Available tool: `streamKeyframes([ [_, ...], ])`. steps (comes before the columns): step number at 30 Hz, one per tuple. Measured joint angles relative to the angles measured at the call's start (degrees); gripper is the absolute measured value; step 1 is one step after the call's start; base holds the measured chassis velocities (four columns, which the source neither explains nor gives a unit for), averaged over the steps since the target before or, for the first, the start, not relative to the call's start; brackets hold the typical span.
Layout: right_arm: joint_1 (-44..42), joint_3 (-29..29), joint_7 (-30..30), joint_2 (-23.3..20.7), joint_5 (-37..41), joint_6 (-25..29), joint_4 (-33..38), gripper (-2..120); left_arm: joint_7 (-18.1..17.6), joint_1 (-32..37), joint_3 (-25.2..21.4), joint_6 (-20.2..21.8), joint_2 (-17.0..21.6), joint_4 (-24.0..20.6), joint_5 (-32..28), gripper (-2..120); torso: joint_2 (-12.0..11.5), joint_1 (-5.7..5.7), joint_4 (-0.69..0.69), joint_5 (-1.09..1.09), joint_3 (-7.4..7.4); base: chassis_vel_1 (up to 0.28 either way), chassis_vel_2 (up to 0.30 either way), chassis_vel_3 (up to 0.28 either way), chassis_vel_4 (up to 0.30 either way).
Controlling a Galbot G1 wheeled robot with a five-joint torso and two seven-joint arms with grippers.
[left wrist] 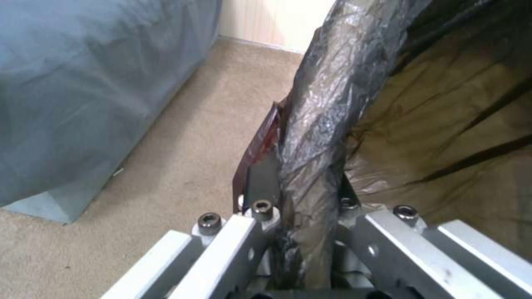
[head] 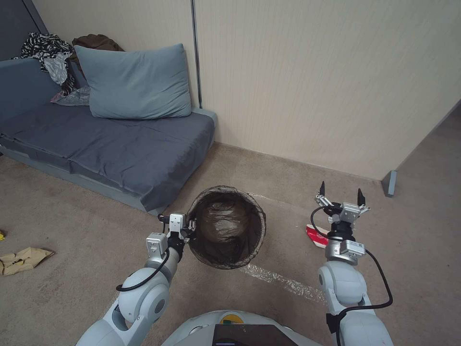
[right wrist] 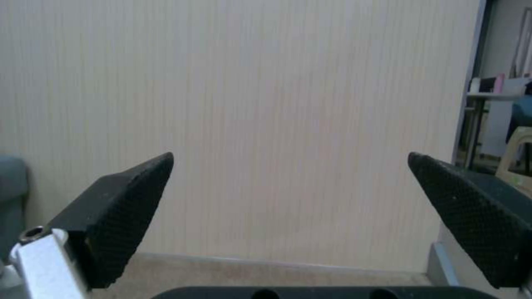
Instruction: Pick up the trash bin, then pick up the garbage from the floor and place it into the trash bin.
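Dark brown plastic liner covers the rim of the round trash bin [head: 225, 228], which the head view shows held up near the robot, tilted so its mouth faces the camera, above the beige short-pile carpet floor [head: 72, 226]. The left gripper [head: 186, 227] is clamped on the bin's left rim. The right gripper [head: 342, 194] is raised at right with fingers spread wide, holding nothing. A flat red-and-white packet [head: 314, 236] lies on the carpet just behind the right arm. A crumpled brown paper bag [head: 21, 259] lies on the carpet far left. A grey-blue sofa [head: 110, 144] with a pillow stands at far left against the wall.

Left wrist view: the left gripper [left wrist: 307, 232] pinches the liner-wrapped rim [left wrist: 321, 137] between its fingers [left wrist: 263, 182].

Right wrist view: black textured fingertips [right wrist: 124, 207] stand well apart, facing the cream panelled wall [right wrist: 266, 104].
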Motion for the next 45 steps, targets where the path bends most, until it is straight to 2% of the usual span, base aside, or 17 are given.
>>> streamKeyframes([
  [8,-0.56,1.68,-0.43,-5.96,2.66,-2.14,0.07,100,0.03,-0.19,-0.18,-0.45,0.22,0.51,-0.15,3,0.0,0.0,0.0,0.0,0.0,0.0,0.0,0.0,0.0],
  [10,-0.95,2.25,-0.69,-9.97,5.16,-2.8,-0.41,100,0.1,-0.27,-0.18,-0.58,0.31,0.67,-0.2,3,0.0,0.0,-0.01,0.01,0.0,0.0,0.0,0.0,0.0],
  [11,-1.14,2.41,-1.15,-13.62,6.7,-2.81,-1.47,100,0.11,-0.42,-0.18,-0.62,0.32,0.77,-0.29,3,0.0,0.0,-0.01,0.03,0.0,0.0,0.0,0.0,0.0],
  [12,-1.14,2.41,-1.15,-13.62,6.7,-2.81,-1.47,100,0.11,-0.42,-0.18,-0.62,0.32,0.77,-0.29,3,0.0,0.0,-0.01,0.03,0.0,0.0,0.0,0.0,0.0],
  [15,-1.28,2.05,-2.01,-22.19,11.19,-2.88,-3.88,100,0.12,-0.59,-0.3,-0.66,0.25,0.99,-0.35,3,0.0,0.0,0.0,0.0,0.01,0.0,0.0,0.0,0.0],
  [16,-1.28,2.05,-2.01,-22.19,11.19,-2.88,-3.88,100,0.12,-0.59,-0.3,-0.66,0.25,0.99,-0.35,3,0.0,0.0,0.0,0.0,0.01,0.0,0.0,0.0,0.0],
  [19,-1.2,1.26,-3.19,-27.87,17.29,-3.05,-6.4,100,0.15,-0.58,-0.66,-0.69,0.29,1.07,-0.37,3,0.0,0.0,0.0,0.02,0.0,0.0,0.0,0.0,0.0],
  [20,-1.2,1.26,-3.19,-27.87,17.29,-3.05,-6.4,100,0.15,-0.58,-0.66,-0.69,0.29,1.07,-0.37,3,0.0,0.0,0.0,0.02,0.0,0.0,0.0,0.0,0.0],
  [23,-0.53,0.17,-5.24,-32.39,23.51,-3.4,-10.39,100,0.2,-0.59,-1.13,-0.88,0.43,1.33,-0.41,3,0.0,0.0,0.0,0.01,0.01,0.0,0.0,0.0,0.0],
  [24,-0.53,0.17,-5.24,-32.39,23.51,-3.4,-10.39,100,0.2,-0.59,-1.13,-0.88,0.43,1.33,-0.41,3,0.0,0.0,0.0,0.01,0.01,0.0,0.0,0.0,0.0],
  [27,0.27,-1.17,-9.95,-37.14,28.11,-3.44,-15.55,100,0.28,-0.74,-1.47,-1.17,0.64,1.77,-0.53,3,0.0,0.0,-0.01,0.02,0.01,0.0,0.0,0.0,0.0],
  [35,0.68,-3.26,-19.4,-43.57,33.38,-4.79,-20.6,100,0.38,-2.52,0.27,-1.44,1.41,3.4,-0.96,3,0.0,0.0,-0.02,-0.03,0.01,0.0,0.0,0.0,0.0],
  [45,4.98,-11.85,-23.42,-47.06,33.02,-4.61,-27.19,100,0.43,-3.08,0.77,-1.49,2.2,3.8,-1.48,3,0.0,0.0,0.02,0.0,0.01,0.0,0.0,0.0,0.0],
])
